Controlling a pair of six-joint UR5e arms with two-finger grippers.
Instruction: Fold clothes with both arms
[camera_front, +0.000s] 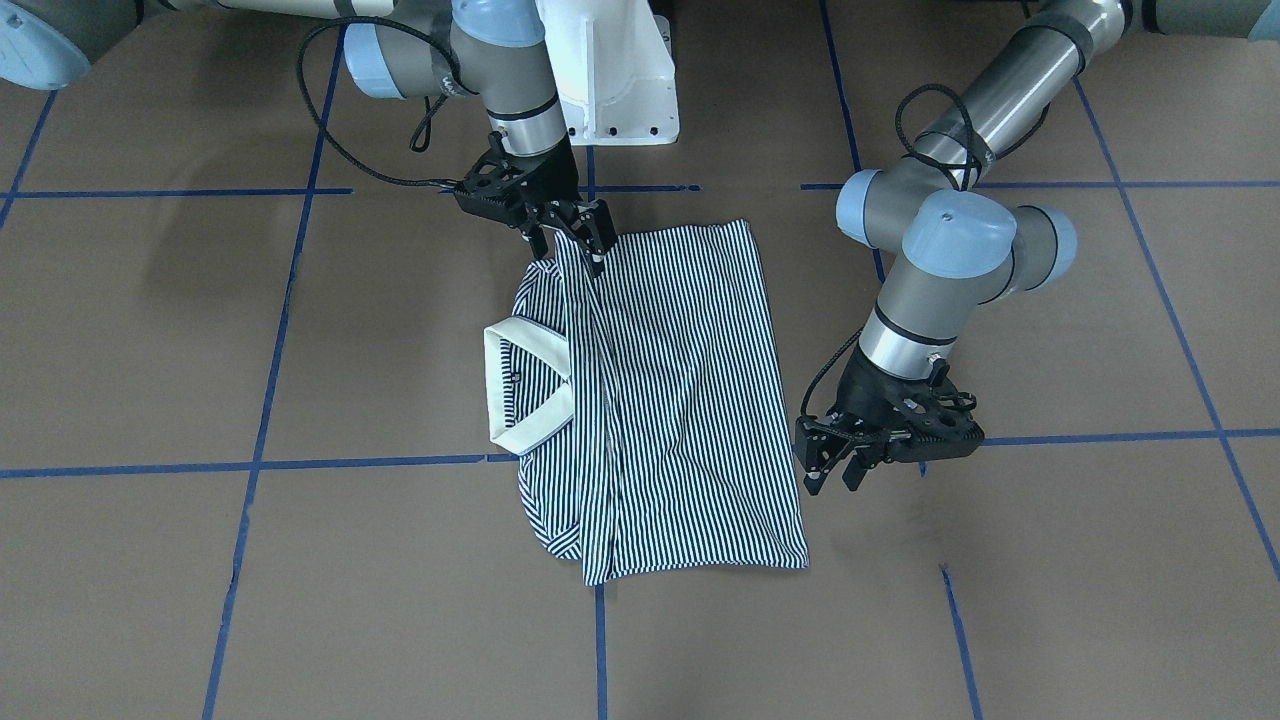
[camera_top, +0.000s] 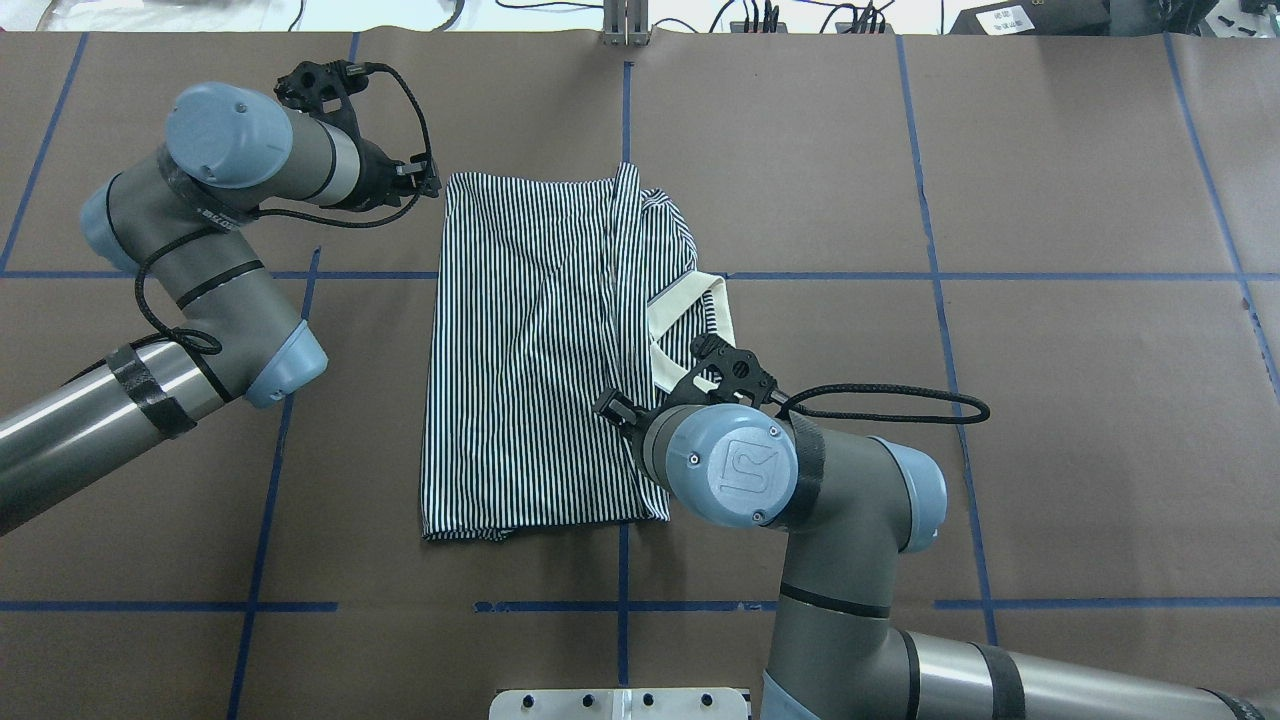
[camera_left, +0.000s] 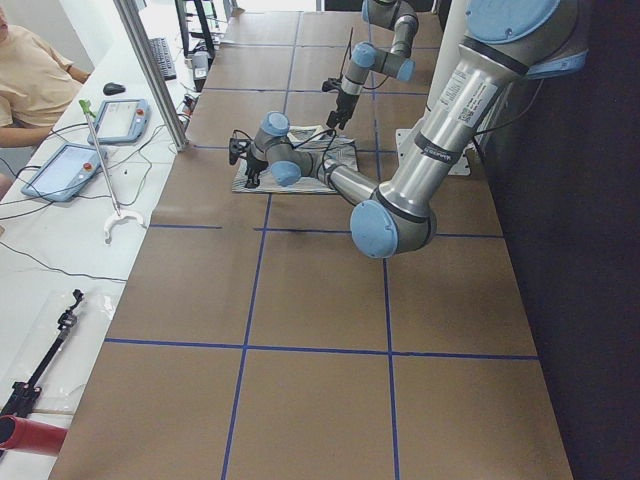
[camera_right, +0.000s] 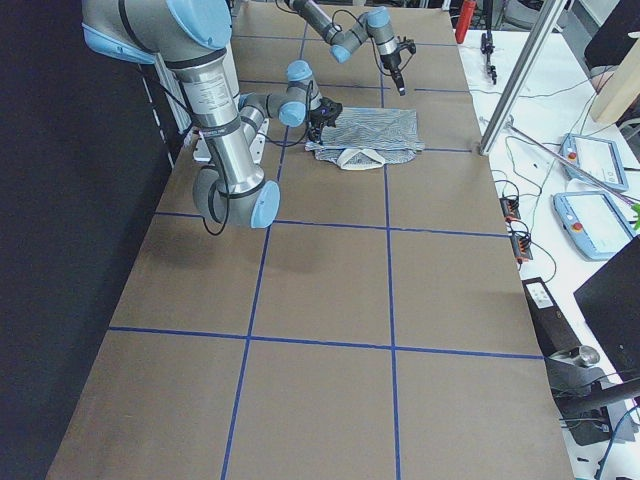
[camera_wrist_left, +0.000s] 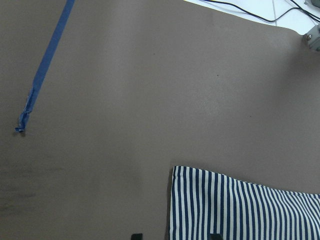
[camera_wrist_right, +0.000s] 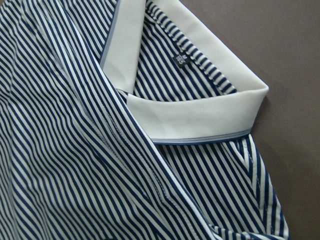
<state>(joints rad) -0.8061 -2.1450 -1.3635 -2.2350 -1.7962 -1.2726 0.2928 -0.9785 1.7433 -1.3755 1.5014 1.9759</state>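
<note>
Under your right gripper (camera_front: 569, 252) lies a corner of the turned-up hem of the striped polo shirt (camera_front: 680, 400), which is folded crosswise on the brown table (camera_front: 1050, 560). The gripper's fingers are spread, tips just above the cloth, and you can see nothing pinched. The cream collar (camera_front: 500, 390) sits just past that gripper. Your left gripper (camera_front: 836, 482), jaws apart and empty, hangs just beside the folded edge.

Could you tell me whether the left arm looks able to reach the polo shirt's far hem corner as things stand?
Probably yes: the left gripper hangs open right beside a folded corner of the polo shirt, only bare table between them, and the right gripper is at the shoulder end.
</note>
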